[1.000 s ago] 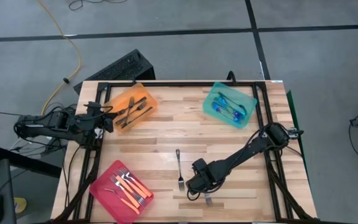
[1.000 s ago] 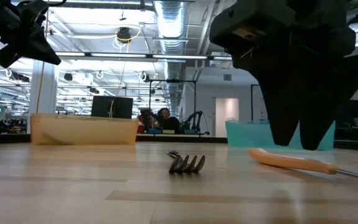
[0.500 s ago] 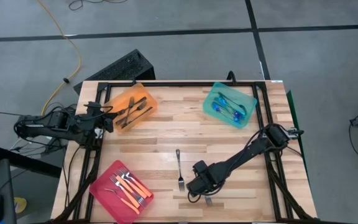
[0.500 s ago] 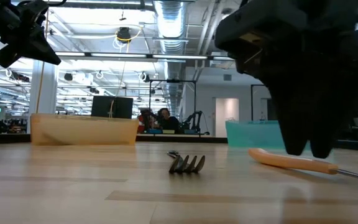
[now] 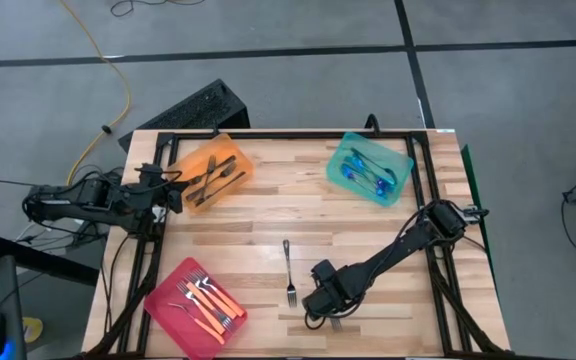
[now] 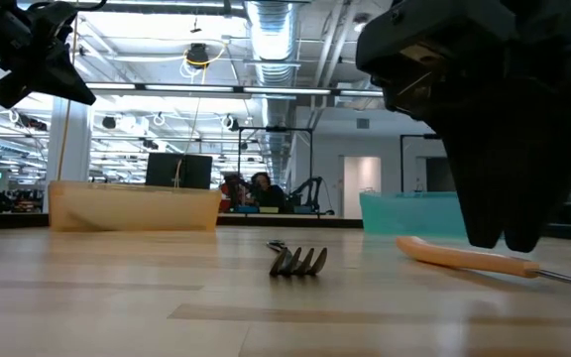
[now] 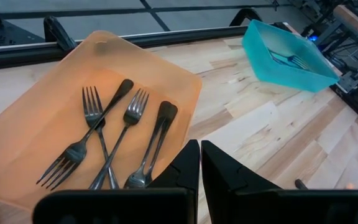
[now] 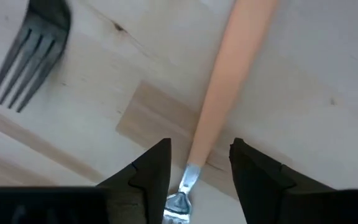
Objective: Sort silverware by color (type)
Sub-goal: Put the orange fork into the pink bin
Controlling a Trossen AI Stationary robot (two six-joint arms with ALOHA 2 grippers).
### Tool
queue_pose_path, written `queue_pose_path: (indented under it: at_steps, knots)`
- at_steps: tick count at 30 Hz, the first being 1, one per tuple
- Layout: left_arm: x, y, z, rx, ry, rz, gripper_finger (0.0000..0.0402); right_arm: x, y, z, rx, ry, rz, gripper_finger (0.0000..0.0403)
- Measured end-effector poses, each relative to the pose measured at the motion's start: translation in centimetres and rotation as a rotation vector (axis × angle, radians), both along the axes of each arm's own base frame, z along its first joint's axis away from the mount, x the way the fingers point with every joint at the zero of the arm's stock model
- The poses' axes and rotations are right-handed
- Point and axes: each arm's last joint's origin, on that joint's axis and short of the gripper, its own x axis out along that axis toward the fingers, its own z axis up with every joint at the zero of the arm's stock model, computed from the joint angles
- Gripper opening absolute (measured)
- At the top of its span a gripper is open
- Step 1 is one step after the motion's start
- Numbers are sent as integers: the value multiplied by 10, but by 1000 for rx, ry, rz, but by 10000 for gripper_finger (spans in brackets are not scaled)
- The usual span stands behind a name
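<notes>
So the right end effector [image 8: 194,163] was down low at the front of the counter [image 5: 368,230], fingers spread apart with the orange-handled fork [image 8: 229,81] lying flat between them. It wasn't gripping yet; the handle ran up through the gap and the metal neck sat right between the tips. From table level the fork was still flat on the wood [image 6: 469,258] with the dark fingers hanging just over it.

A dark fork [image 5: 289,270] lay loose on the counter just beside that, tines toward the front edge.

The left end effector [image 7: 199,180] was parked over by the orange tray [image 5: 230,180] at the back left, fingers pinched together on nothing. That tray had five dark pieces of silverware in it. The teal tray [image 5: 400,190] at the back right held the blue-handled ones [image 5: 366,170], and the pink tray [image 5: 168,312] at the front left had the orange-handled forks [image 5: 208,300].
</notes>
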Motion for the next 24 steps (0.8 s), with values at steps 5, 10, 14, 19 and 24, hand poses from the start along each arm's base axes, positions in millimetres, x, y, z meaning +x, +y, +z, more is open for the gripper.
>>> queue_pose_path:
  at_steps: [5, 10, 14, 19, 24]
  knots:
    - [0, 0, 0, 0, 0, 0, 0, 0, -1, 0, -13, -4, 3, 178]
    - [0, 0, 0, 0, 0, -1, 0, 1, 1, -11, -18, 24, -6, 180]
    - [0, 0, 0, -1, 0, -1, 0, 3, 5, -17, 6, 28, -4, 183]
    - [0, 0, 0, 0, -1, 0, 0, 2, 4, -17, 4, 40, -4, 180]
    - [0, 0, 0, -1, 0, -1, 0, 1, 5, -17, 4, 48, -4, 146]
